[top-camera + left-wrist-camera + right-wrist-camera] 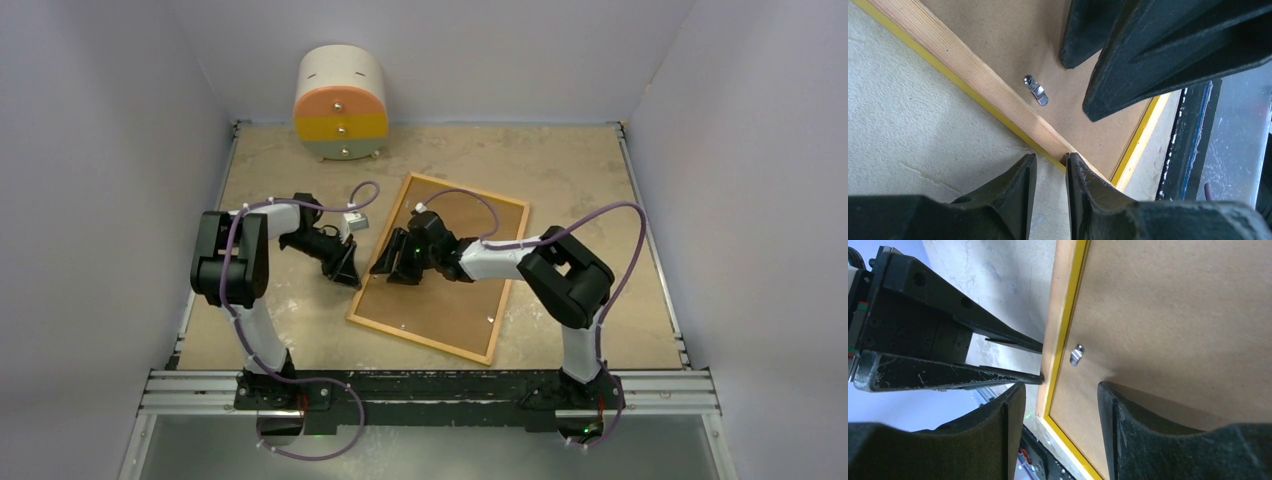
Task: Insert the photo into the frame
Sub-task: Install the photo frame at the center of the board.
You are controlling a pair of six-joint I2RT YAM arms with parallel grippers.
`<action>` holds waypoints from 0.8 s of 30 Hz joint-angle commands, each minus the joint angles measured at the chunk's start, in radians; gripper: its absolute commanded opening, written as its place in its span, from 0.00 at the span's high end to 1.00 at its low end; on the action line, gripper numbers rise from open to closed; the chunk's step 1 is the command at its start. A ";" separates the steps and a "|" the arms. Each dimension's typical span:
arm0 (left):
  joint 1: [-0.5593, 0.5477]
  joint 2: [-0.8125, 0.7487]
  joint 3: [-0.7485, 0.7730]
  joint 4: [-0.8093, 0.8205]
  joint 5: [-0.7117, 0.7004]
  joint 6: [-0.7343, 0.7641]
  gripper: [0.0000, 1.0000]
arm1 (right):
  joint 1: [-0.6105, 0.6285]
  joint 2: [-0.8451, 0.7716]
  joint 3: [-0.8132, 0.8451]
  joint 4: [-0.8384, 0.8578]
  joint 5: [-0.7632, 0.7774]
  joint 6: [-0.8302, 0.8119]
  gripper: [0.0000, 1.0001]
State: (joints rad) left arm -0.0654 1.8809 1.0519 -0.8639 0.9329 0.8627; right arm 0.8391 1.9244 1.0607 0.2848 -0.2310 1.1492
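Note:
The frame (420,341) lies back side up on the table, its light wood rail around a brown hardboard backing (470,290). A thin yellow strip shows along the rail (983,82). The photo is hidden. My left gripper (345,272) is low at the frame's left edge. Its jaws (1050,162) stand a narrow gap apart over bare table, with one fingertip touching the rail. My right gripper (393,268) is open and straddles the same rail (1058,330). One of its fingers is outside the frame and the other is over the backing (1173,315). A small metal turn clip (1077,354) sits just ahead.
A round cabinet with orange, yellow and green drawers (340,105) stands at the back left. White walls close in both sides and the back. A metal rail (430,385) runs along the near edge by the arm bases.

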 commanded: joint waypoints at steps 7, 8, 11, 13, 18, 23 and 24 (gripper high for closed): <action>0.001 -0.023 -0.023 0.062 -0.034 -0.007 0.71 | 0.011 0.062 0.088 0.014 -0.008 0.024 0.48; 0.001 -0.024 -0.023 0.062 -0.035 -0.009 0.71 | 0.011 0.067 0.093 0.009 -0.008 0.024 0.48; 0.002 -0.029 -0.026 0.071 -0.041 -0.015 0.72 | 0.011 0.079 0.098 0.003 -0.021 0.032 0.50; 0.001 -0.033 -0.029 0.076 -0.042 -0.018 0.72 | 0.011 0.084 0.098 0.017 -0.024 0.042 0.51; 0.001 -0.040 -0.033 0.081 -0.047 -0.021 0.72 | 0.011 0.110 0.115 0.014 -0.036 0.072 0.55; -0.002 -0.044 -0.038 0.083 -0.054 -0.021 0.73 | 0.011 0.117 0.128 0.009 -0.005 0.109 0.57; -0.003 -0.047 -0.039 0.083 -0.055 -0.021 0.73 | 0.012 0.117 0.125 0.009 -0.001 0.120 0.57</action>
State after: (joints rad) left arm -0.0658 1.8576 1.0317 -0.8337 0.9237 0.8253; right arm 0.8452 2.0285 1.1584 0.3050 -0.2565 1.2247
